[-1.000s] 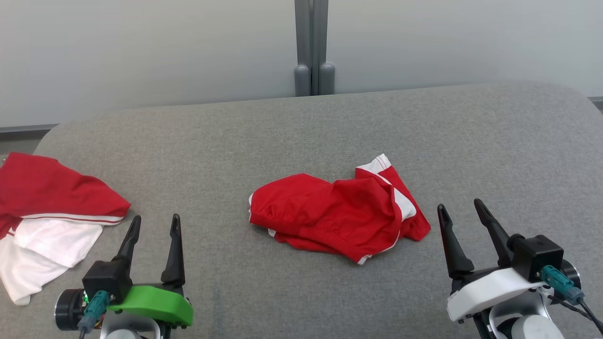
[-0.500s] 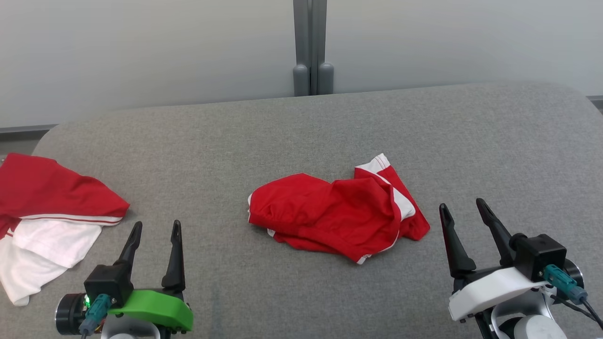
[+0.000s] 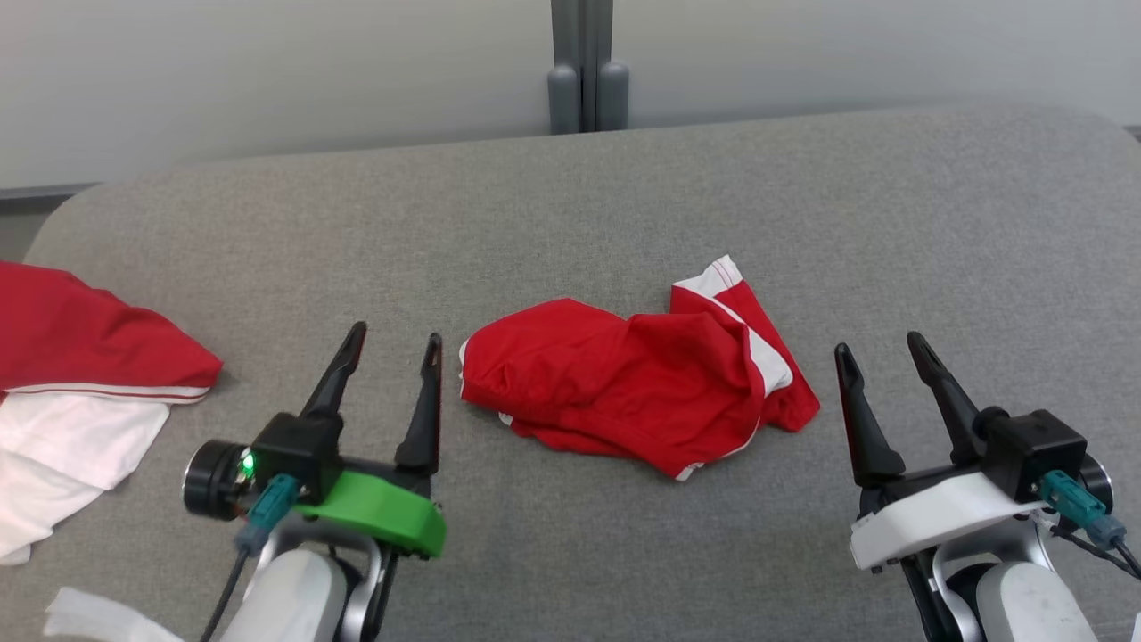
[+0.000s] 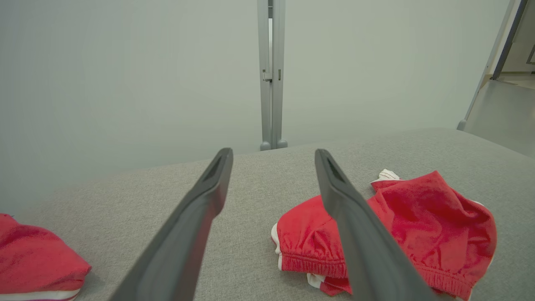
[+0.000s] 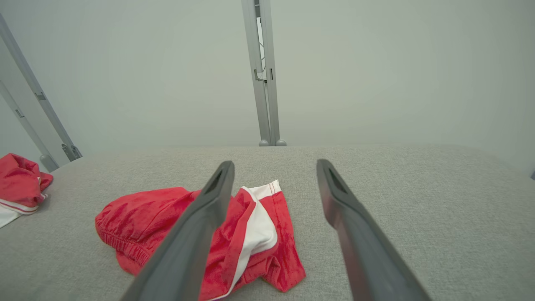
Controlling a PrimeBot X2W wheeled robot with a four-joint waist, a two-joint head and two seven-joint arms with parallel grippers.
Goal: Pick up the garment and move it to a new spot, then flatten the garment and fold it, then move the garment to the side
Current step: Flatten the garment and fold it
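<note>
The camera has tipped down since a second ago, so the whole picture has slid up the frame and the grey post [image 3: 584, 85] now sits tight against the top edge. The red shorts [image 3: 624, 392] have not budged. They lie crumpled at centre frame on the grey surface [image 3: 570, 214], white trim showing at their right end.

The real mover is the left pincer [image 3: 397, 333]. It was parked low at lower left, and it has now come up and in towards the middle, with its nearer fingertip just beside the left edge of the shorts but not touching them. It is spread wide with nothing in it. In its wrist view [image 4: 272, 154] the shorts [image 4: 418, 217] lie partly behind the right-hand finger.

The right pincer [image 3: 877, 344] holds much the same spot at lower right, just off the right end of the shorts, and it too is wide open and empty. In its own wrist view [image 5: 273, 165] the shorts [image 5: 159, 217] lie at lower left.

The red and white cloth [image 3: 80, 392] lies at the far left edge, well apart from the shorts.
</note>
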